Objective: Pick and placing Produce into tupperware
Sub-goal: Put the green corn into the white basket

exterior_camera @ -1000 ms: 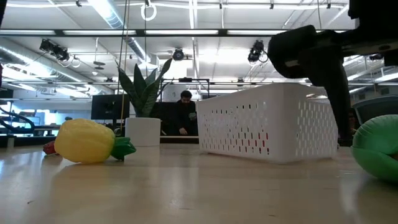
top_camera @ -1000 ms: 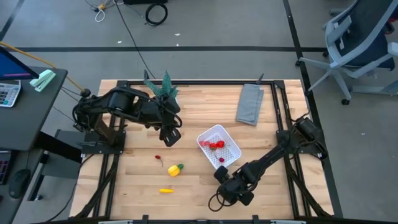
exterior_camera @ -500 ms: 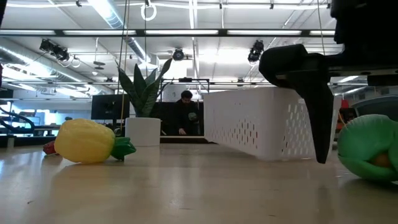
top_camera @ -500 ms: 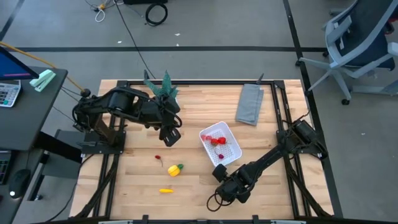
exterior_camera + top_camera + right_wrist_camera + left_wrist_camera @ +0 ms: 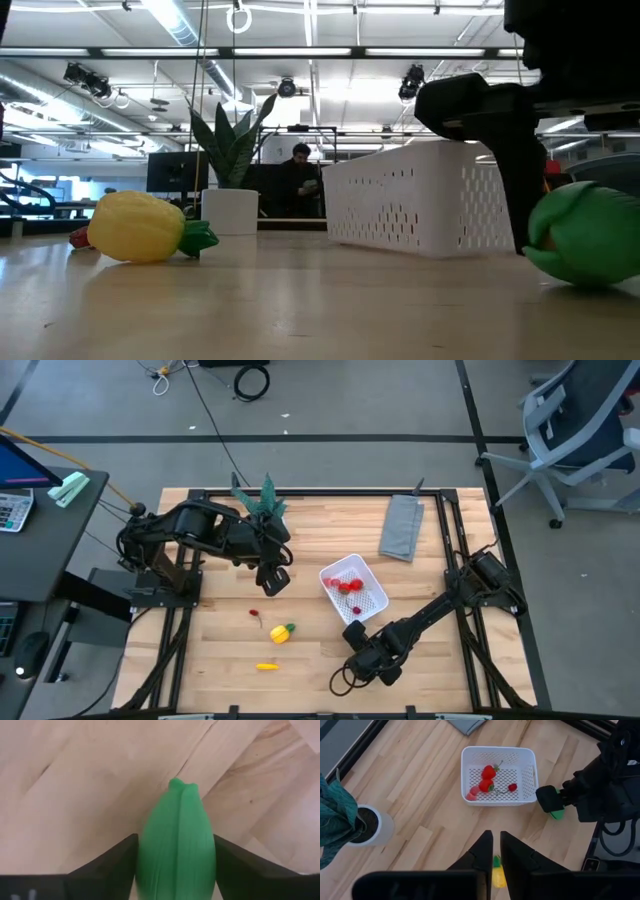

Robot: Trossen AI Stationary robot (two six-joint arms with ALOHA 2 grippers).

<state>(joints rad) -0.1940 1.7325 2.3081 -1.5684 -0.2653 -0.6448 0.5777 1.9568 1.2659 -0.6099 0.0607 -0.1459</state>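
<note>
Tupperware (image 5: 354,589): 1 white shallow container with perforated walls, it sat on the table (image 5: 420,660) right of centre, turned at a slant; against the frame 1 s before, it had swung round a little and shifted slightly toward the far edge.
Arms: 2 dark arms; the left one hung above the table's left half, the right one reached low across the near right part.
Cloth (image 5: 402,527): 1 folded grey piece lay at the far right of the table, well apart from the container.
Potted plant (image 5: 264,500): 1, green leaves in a white pot, at the far edge.
Left gripper (image 5: 494,854): it hovered left of the container, its fingers pressed almost together with nothing between them; unmoved since the earlier frame.
Right gripper (image 5: 176,865): its fingers were still spread, 1 on each side of the green piece and touching it; it had moved left and stood just near the container's near corner.
Green oblong (image 5: 176,845): 1 smooth ribbed pod with a notched tip, between the right fingers on the wood.
Yellow piece with green end (image 5: 283,632): 1, on the table left of the container, unchanged.
Thin yellow-orange piece (image 5: 266,666): 1, nearer the front edge.
Red pieces in the container (image 5: 488,780): about 4 small ones, 1 with a green stalk.
Loose red piece (image 5: 254,613): 1 tiny one, left of the yellow piece.
</note>
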